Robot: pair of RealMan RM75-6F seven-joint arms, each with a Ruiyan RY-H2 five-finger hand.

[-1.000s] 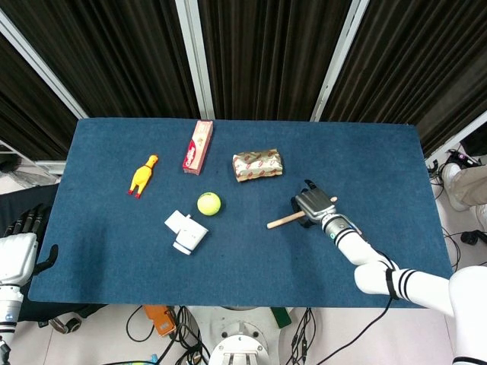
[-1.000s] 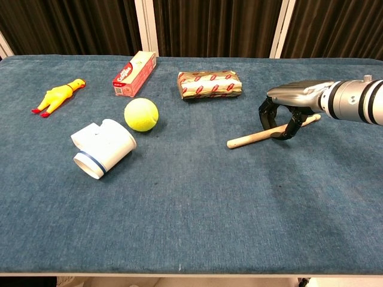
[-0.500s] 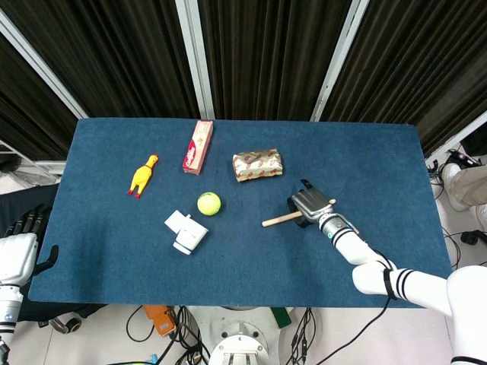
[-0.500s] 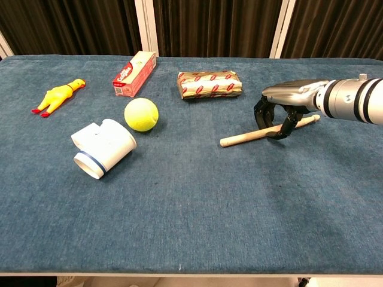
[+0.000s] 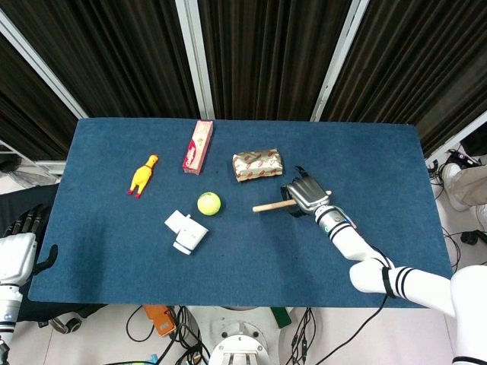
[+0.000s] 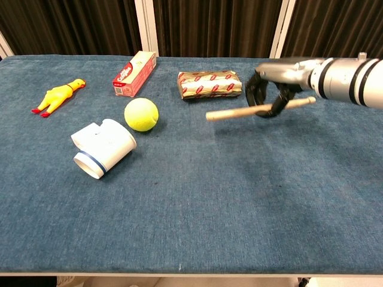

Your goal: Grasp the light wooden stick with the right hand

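Only the head view shows the left hand (image 5: 17, 251), off the table's (image 5: 114, 258) left edge with fingers apart, holding nothing. On the table lie one rubber chicken (image 6: 58, 94), one white cup (image 6: 103, 147), one toothpaste box (image 6: 134, 73), one tennis ball (image 6: 141, 114) and one foil packet (image 6: 209, 84). Toward the right edge, the right hand (image 6: 272, 89) grips the one light wooden stick (image 6: 230, 113), which the chest view shows clear of the cloth.

Blue-clothed table (image 5: 114, 258); black pleated curtains (image 5: 259, 53) behind; cables (image 5: 160, 323) on floor.
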